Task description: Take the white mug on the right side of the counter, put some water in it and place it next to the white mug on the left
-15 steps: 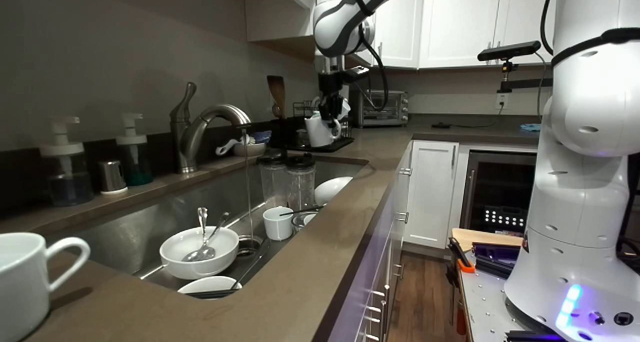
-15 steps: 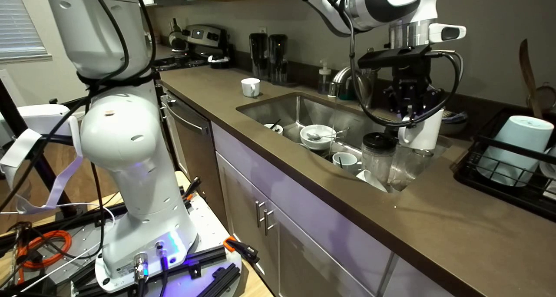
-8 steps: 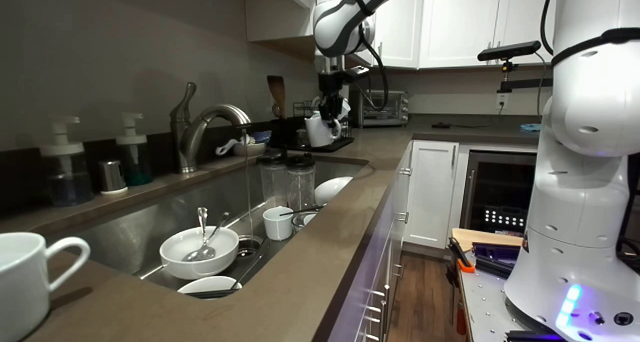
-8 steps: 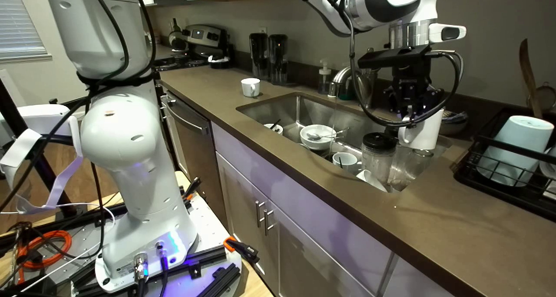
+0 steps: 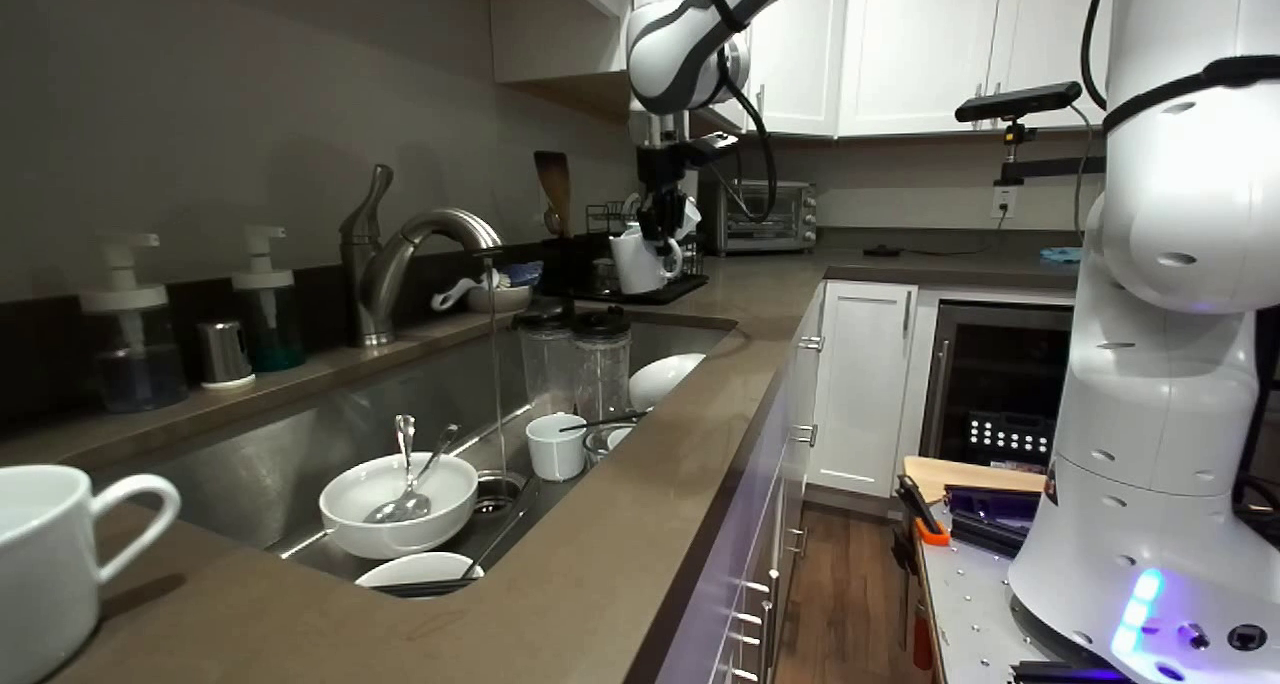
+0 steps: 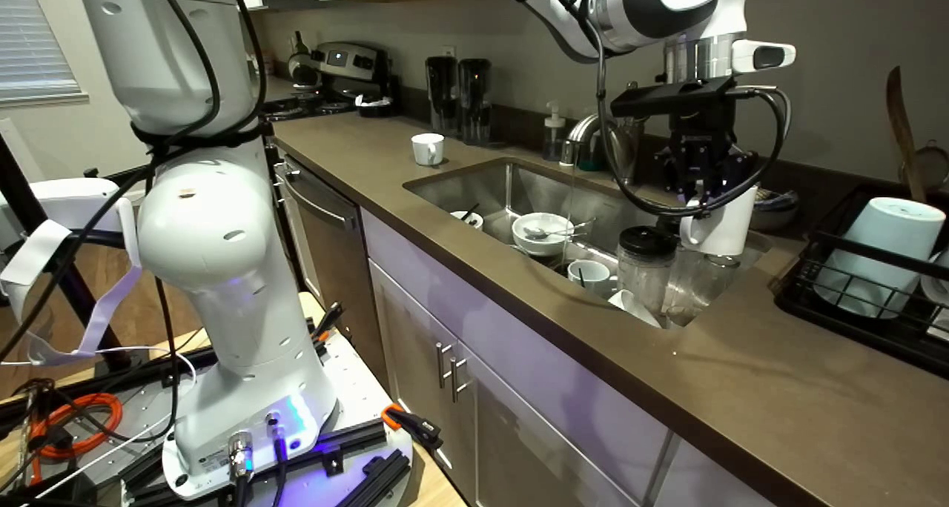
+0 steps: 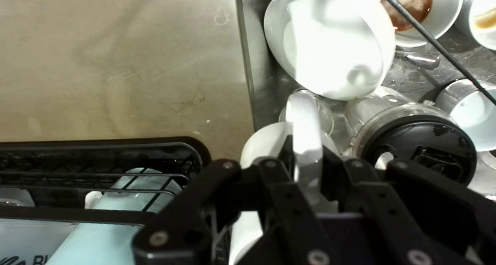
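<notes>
I have the jaws clamped together on the handle [image 7: 304, 127] of the white mug [image 6: 730, 229], with only the handle's thickness between them. The held mug hangs near upright, raised clear of the worktop [image 6: 815, 388], at the end of the sink [image 5: 250, 484] nearest the rack [image 7: 58, 215] (its inside is hidden from me, so its contents cannot be read). The second white mug [image 6: 428, 151] stands upright on the worktop past the opposite end of the sink; I cannot make out its contents.

Faucet [image 5: 435, 229]: running. A thin stream of water [image 5: 496, 364] falls into the sink, well apart from the held mug.

Sink, contents: a white bowl [image 5: 400, 539] with metal cutlery [image 5: 405, 507] in it, a white cup [image 5: 557, 449] near the falling water, and two clear jars [image 5: 603, 374] with black lids, side by side. My wrist view adds a tilted white bowl [image 7: 329, 44] near the sink wall and a white dish [image 7: 445, 11] with brown liquid [image 7: 412, 3] in it.

Rack, beside the sink: contains a tilted pale blue cup [image 6: 904, 229].

Pump bottles [image 5: 140, 364], behind the sink: two, one with green liquid [image 5: 278, 349] in its lower part.
</notes>
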`<state>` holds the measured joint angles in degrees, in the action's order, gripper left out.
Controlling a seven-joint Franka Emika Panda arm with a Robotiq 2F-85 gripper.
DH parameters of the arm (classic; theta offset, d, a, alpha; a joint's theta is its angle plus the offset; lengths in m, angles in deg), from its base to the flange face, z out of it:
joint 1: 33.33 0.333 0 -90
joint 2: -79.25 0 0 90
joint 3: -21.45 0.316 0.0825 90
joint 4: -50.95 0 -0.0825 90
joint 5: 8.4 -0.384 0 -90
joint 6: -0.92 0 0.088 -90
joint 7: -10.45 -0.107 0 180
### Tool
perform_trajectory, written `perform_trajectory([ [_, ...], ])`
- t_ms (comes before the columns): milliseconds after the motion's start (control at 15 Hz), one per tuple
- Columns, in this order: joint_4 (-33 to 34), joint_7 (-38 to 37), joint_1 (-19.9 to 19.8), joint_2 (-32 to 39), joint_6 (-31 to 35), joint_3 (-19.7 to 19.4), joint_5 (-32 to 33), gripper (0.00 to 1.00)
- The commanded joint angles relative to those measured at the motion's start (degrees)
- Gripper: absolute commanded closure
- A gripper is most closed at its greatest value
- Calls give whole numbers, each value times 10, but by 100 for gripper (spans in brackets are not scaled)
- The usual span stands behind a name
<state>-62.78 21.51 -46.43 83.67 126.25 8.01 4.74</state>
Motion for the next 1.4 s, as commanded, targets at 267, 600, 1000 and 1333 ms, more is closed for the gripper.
perform_trajectory([
  [267,1,0,-2,0,-1,1,0,90],
  [600,1,0,-2,0,-1,1,0,90],
  [1000,2,-1,4,5,-3,7,6,95],
  [1333,1,0,7,16,-2,13,0,90],
])
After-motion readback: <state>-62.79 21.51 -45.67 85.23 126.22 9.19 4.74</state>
